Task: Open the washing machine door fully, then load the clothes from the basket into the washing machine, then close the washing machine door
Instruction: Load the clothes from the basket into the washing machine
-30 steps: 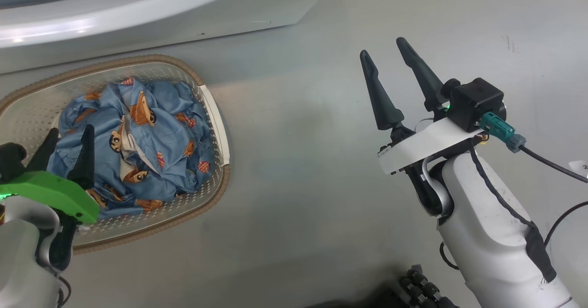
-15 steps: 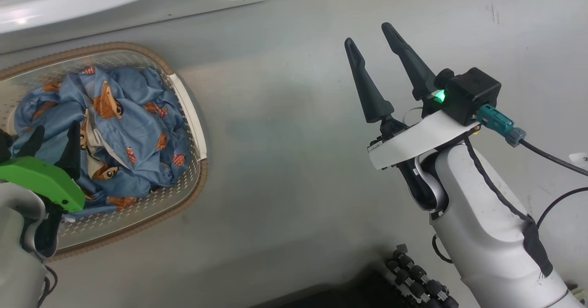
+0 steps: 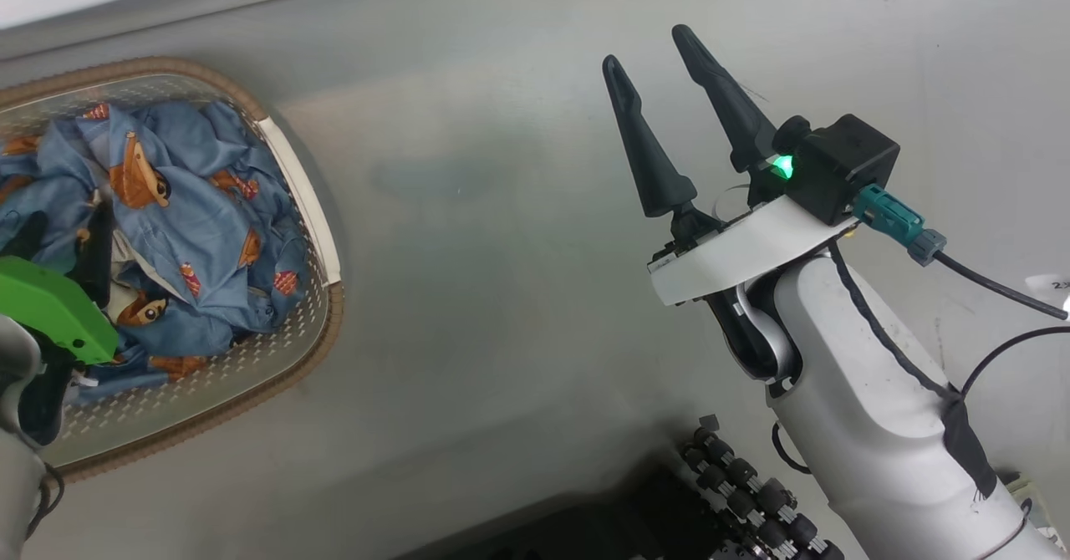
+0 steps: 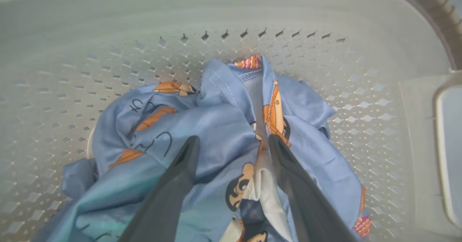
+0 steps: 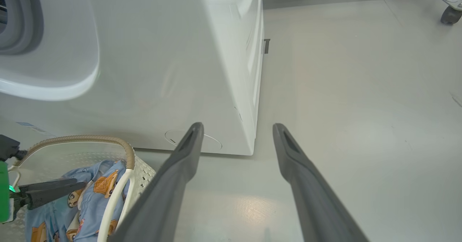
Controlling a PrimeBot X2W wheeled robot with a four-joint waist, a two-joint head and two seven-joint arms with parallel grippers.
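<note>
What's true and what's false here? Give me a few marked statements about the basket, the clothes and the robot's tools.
1. The blue cartoon-print clothes lie in the basket. True.
2. The left tool is shut on the clothes. False: it is open over the fabric.
3. The right tool holds a garment. False: it is open and empty, over the floor.
4. The white washing machine stands beside the basket. True.

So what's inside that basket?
The basket holds crumpled blue clothes printed with cartoon figures. The open left gripper hangs over them. Anything beneath the cloth is hidden.
</note>
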